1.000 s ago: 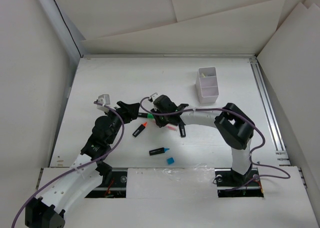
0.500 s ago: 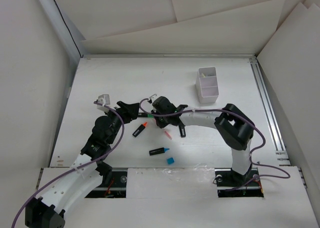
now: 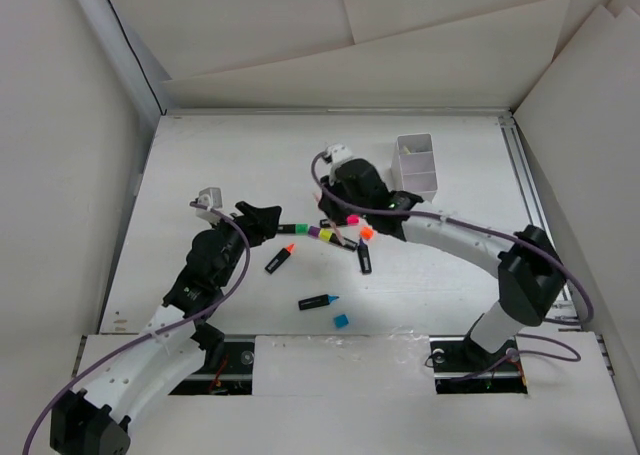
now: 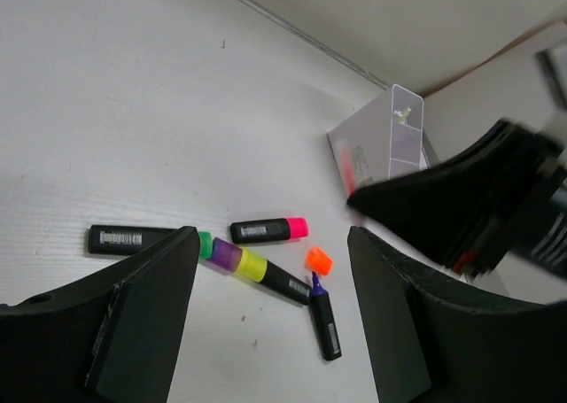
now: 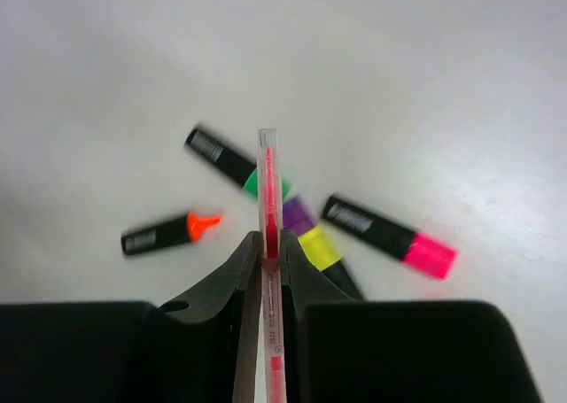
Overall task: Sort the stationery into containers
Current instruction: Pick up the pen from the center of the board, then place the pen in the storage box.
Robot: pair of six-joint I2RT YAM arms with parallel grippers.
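The right end effector (image 5: 267, 244) has swung off the pile toward the one white divided box (image 3: 415, 165), lifting the single thin red pen (image 5: 267, 186) from the counter (image 3: 200, 165). Its jaws are clamped on that pen, which hangs above the highlighters. The left end effector (image 4: 270, 236) has not shifted and its jaws stand apart. Six highlighters lie on the counter: green-capped (image 4: 133, 240), purple-and-yellow (image 4: 257, 270), pink-capped (image 4: 268, 230), purple-tipped (image 4: 326, 323), orange-tipped (image 3: 279, 260) and blue-tipped (image 3: 317, 301). There are two loose caps, an orange cap (image 4: 318, 260) and a blue cap (image 3: 341, 320).
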